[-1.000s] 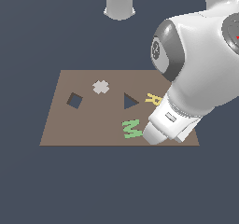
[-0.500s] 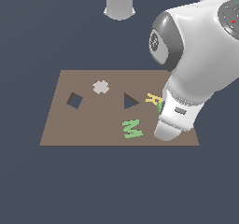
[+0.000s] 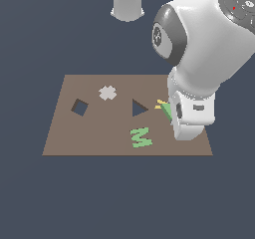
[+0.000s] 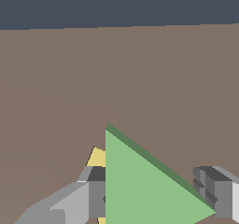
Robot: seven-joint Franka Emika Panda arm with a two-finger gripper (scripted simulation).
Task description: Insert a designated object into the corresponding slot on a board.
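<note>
The jaws sit around the green triangle (image 4: pixel 144 185), but I cannot tell if they squeeze it. It could slip, missing the slot (image 3: pixel 139 108).

In the exterior view, right of centre, the gripper (image 3: pixel 175 114) is masked by the white wrist body, so the jaw spacing cannot be read there. Only a green sliver of the triangle block (image 3: pixel 167 111) is seen, and the yellow R-shaped piece (image 3: pixel 162 104) is mostly covered. In the wrist view the triangle block (image 4: pixel 140 185) is cut off by the lower edge, and the yellow R-shaped piece (image 4: pixel 97 157) is largely hidden behind it.
</note>
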